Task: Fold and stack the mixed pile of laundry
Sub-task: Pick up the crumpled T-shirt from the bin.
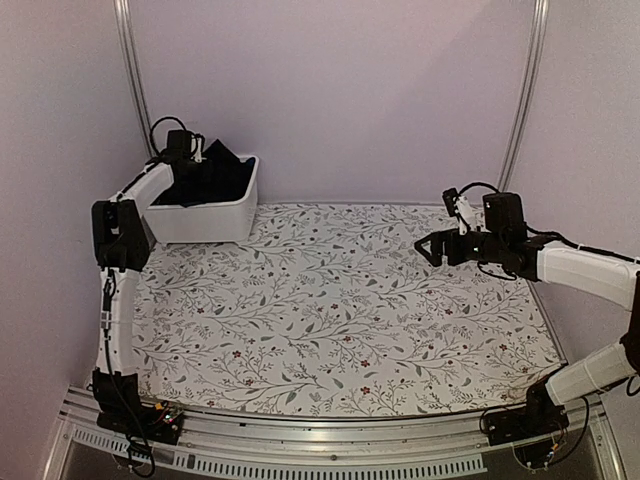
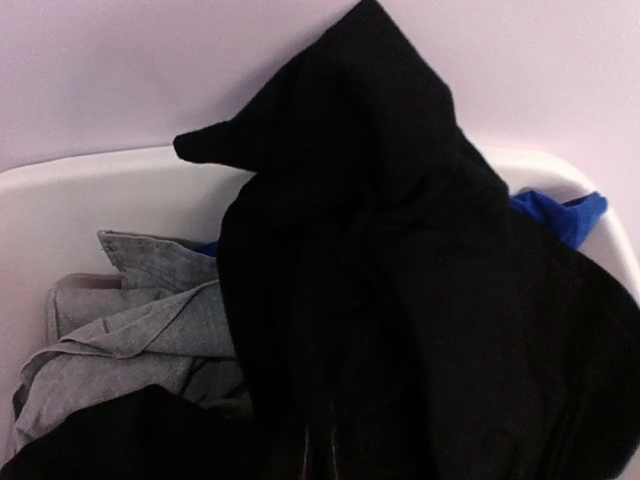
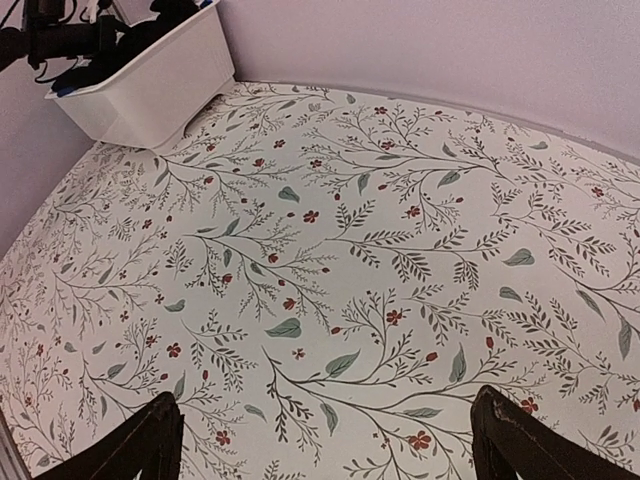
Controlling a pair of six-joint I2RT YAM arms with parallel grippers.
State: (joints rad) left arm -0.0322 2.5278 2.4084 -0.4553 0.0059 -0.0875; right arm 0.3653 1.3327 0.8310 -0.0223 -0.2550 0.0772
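Observation:
The mixed laundry pile lies in a white bin [image 1: 205,220] at the table's back left. In the left wrist view a black T-shirt [image 2: 400,250] rises in a peak over a grey collared shirt [image 2: 140,330]. A bright blue garment [image 2: 560,215] shows at the bin's rim [image 2: 100,180]. My left gripper [image 1: 203,172] reaches into the bin. Its fingers [image 2: 320,455] are pressed together in the black cloth, shut on the black T-shirt [image 1: 222,160]. My right gripper [image 1: 437,225] hovers open over the table's right side, with nothing between its fingers [image 3: 150,445].
A floral-patterned cloth [image 1: 340,300] covers the table between the arms. Pale walls close in at the back and both sides. The bin [image 3: 150,85] sits far from the right gripper [image 3: 335,450], across the table.

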